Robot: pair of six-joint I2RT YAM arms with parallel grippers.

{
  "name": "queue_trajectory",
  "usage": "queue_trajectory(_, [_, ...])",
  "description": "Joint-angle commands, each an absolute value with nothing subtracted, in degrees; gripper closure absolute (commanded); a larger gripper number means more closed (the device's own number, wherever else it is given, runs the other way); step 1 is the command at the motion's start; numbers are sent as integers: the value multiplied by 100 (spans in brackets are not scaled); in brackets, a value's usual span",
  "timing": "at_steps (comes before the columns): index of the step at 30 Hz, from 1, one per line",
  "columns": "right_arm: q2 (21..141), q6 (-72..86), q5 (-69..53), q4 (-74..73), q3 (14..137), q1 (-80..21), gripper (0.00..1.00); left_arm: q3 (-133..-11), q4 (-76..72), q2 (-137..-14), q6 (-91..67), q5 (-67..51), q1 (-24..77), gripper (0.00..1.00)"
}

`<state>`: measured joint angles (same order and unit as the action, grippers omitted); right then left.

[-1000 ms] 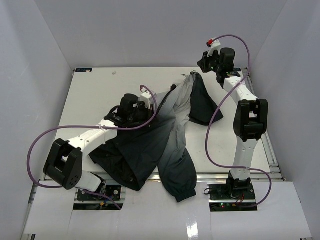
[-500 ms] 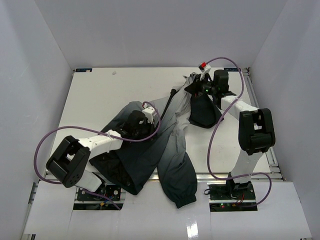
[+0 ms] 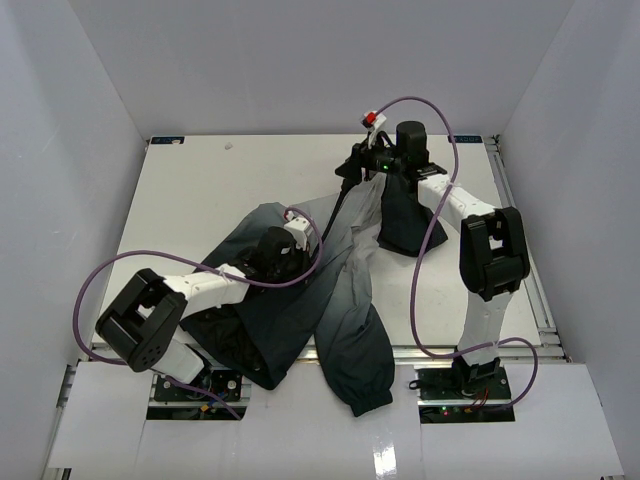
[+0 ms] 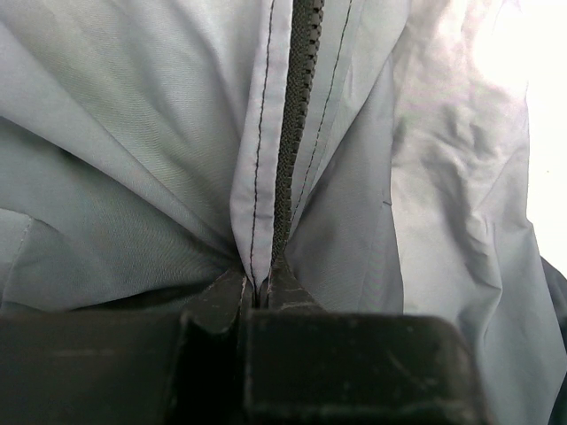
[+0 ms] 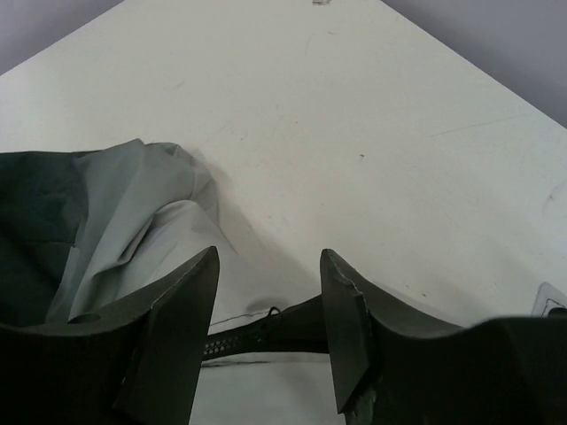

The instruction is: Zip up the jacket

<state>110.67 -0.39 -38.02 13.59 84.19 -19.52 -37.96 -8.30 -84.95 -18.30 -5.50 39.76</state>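
The dark jacket [image 3: 340,290] lies spread across the table, its grey-to-dark outer side up. My left gripper [image 3: 272,252] rests on its middle. In the left wrist view it [image 4: 261,288] is shut on the jacket's fabric edge beside the zipper [image 4: 297,115], which runs straight away from the jaws. My right gripper [image 3: 352,170] hovers at the jacket's far end. In the right wrist view it [image 5: 270,292] stands open, with the zipper's dark top end [image 5: 266,332] lying on the grey fabric [image 5: 115,204] between and below the fingers [image 5: 177,328].
A white table [image 3: 220,180] is boxed in by pale walls on three sides. Purple cables loop off both arms [image 3: 430,250]. One sleeve cuff [image 3: 362,380] reaches the near edge. A dark jacket fold [image 3: 405,215] lies under the right arm.
The right arm has swung left and down to the zipper's far end, and its jaws have opened. The left gripper slid slightly toward me, still shut on the jacket.
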Motion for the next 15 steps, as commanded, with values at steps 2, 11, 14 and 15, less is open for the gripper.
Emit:
queue_trajectory(2, [11464,-717,-3613,414,8926,-1936,40,-3683,-652,-8604,-1872,-547,4043,100])
queue_trajectory(11, [11253,-321,-2576,600,8329,-1981,44,-3685,-707,-8745,-1929,-536,4069,100])
queue_trajectory(14, [10782,267,-2143,1254,7194,-1969,44,-3616,-844,-8706,-2126,-477,4069,87])
queue_trajectory(15, [10592,426,-2141,1586,6936,-1980,44,-3602,-880,-8674,-2152,-480,4069,81])
